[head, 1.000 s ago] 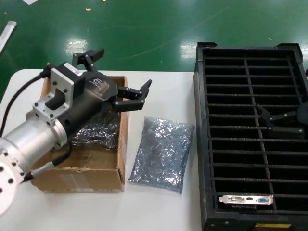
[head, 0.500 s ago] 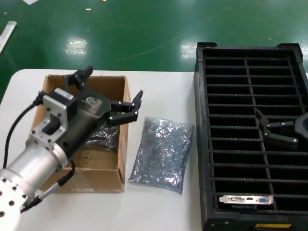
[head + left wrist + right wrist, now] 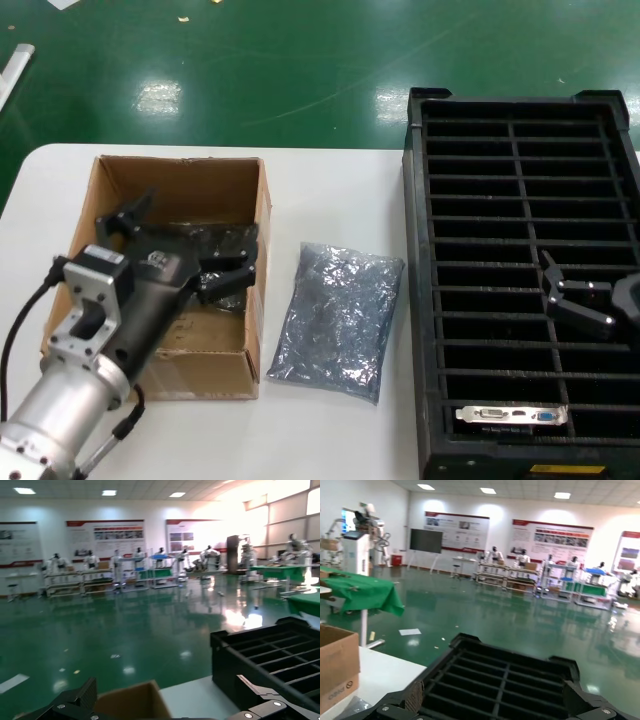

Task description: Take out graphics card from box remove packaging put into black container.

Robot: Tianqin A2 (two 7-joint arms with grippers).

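Left gripper (image 3: pixel 190 245): it is down over the box, with its black fingers spread wide apart. It holds nothing. I cannot tell if the fingers touch the dark shiny bundle (image 3: pixel 215 290) in the box.
Right gripper (image 3: pixel 578 298): it hangs over the black container near its right side. Its fingers are spread open and hold nothing.
Box (image 3: pixel 180 175): brown cardboard, open on top, on the left part of the white table (image 3: pixel 340 200).
Packaging (image 3: pixel 335 320): the crinkly grey bag lies flat on the table between the box and the black container.
Graphics card (image 3: pixel 510 413): it stands in a near slot of the black container (image 3: pixel 415 300), silver end up.
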